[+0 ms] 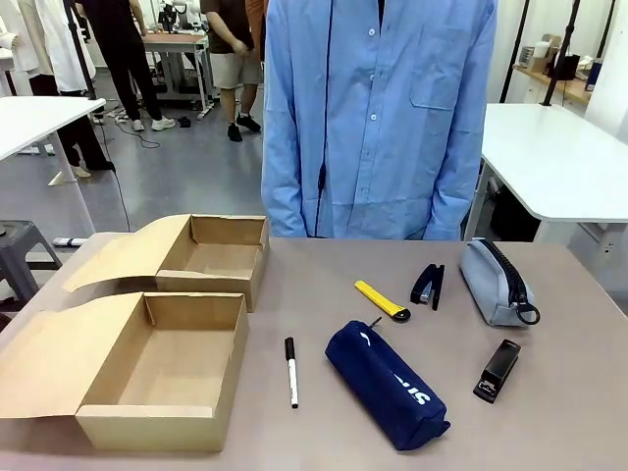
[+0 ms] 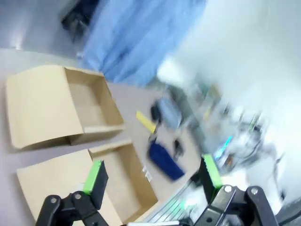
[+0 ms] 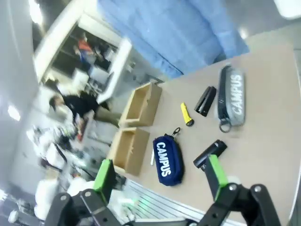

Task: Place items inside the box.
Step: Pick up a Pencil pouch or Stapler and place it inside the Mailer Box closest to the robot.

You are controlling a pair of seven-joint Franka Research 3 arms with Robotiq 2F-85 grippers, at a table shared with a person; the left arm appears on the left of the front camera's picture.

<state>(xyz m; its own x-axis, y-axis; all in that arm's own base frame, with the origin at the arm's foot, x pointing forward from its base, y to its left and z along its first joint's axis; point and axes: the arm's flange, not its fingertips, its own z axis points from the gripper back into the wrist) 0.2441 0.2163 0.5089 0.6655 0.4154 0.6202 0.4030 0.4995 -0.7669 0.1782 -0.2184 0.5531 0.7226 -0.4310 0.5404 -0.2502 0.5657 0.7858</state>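
Note:
The box (image 1: 167, 378) lies open at the near left of the table, its wide lid flap spread to the left; it is also in the left wrist view (image 2: 124, 181) and the right wrist view (image 3: 129, 149). A navy CAMPUS pouch (image 1: 385, 383) (image 3: 167, 160) lies near the front. Beside it are a white marker (image 1: 291, 371), a yellow cutter (image 1: 381, 299) and two black staplers (image 1: 428, 286) (image 1: 497, 371). My left gripper (image 2: 154, 174) and right gripper (image 3: 160, 173) both hang open and empty high above the table.
A smaller cardboard box (image 1: 211, 257) stands open behind the larger one. A grey zip pouch (image 1: 496, 282) lies at the right. A person in a blue shirt (image 1: 378, 118) stands at the far edge. Bare table runs between the boxes and the stationery.

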